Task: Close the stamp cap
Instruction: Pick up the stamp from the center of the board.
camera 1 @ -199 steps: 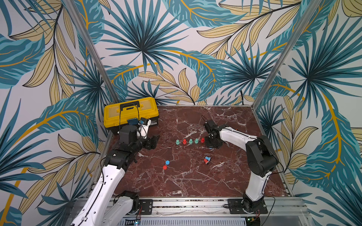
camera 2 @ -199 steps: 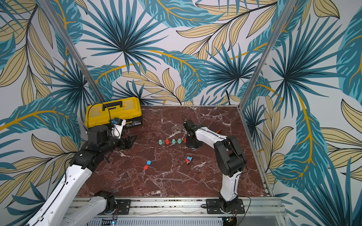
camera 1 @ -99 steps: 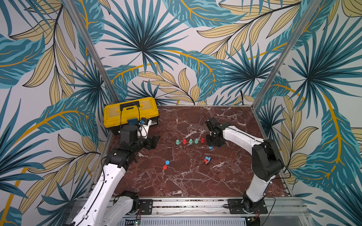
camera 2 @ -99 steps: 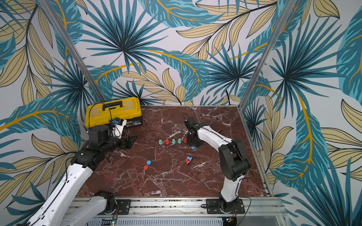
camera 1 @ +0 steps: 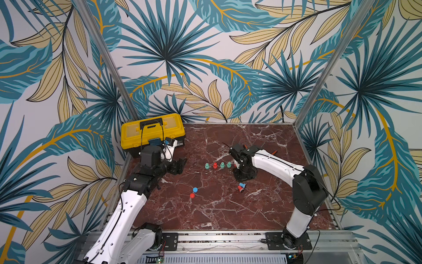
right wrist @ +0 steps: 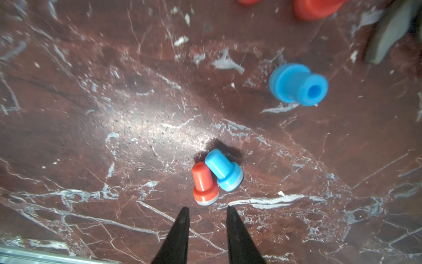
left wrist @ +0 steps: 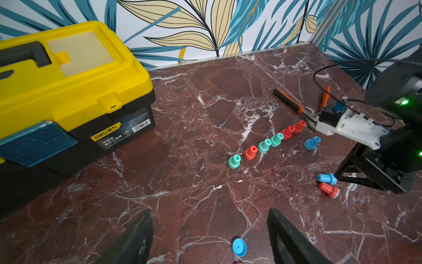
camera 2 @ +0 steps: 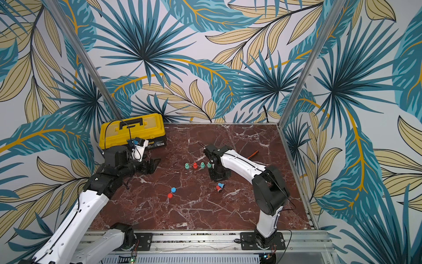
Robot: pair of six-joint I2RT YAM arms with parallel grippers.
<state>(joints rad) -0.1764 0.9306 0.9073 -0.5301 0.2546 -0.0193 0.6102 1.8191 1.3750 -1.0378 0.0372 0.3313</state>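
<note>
The marble desk (camera 1: 205, 219) fills the lower middle of both top views. Walls close it in at the back and both sides, and a metal rail (camera 1: 217, 235) runs along its bottom edge. Its broad lower half is bare stone.

A yellow toolbox (camera 1: 152, 130) sits in the upper left corner, tight to the back and left edges. The left claw (left wrist: 209, 210) hangs just below and right of the toolbox, its jaws wide with nothing between them. The right claw (right wrist: 207, 209) points down at centre right, its jaws a narrow gap apart and holding nothing. Pliers (left wrist: 294, 105) lie behind the right arm, toward the upper right of the desk.

A row of upright stamps (camera 1: 218, 165), green and red, runs across the middle, with open stone between it and the toolbox. A blue upright stamp (right wrist: 296, 84) stands apart near the row's right end. The blue stamp (right wrist: 225, 171) and red stamp (right wrist: 204, 185) lie on their sides with grey faces bare. They touch each other and lie just beyond the right claw's tips, clear of them. A loose blue cap (camera 1: 195, 189) and red cap (camera 1: 192, 195) lie side by side to the lower left of the row, well apart from both stamps.
</note>
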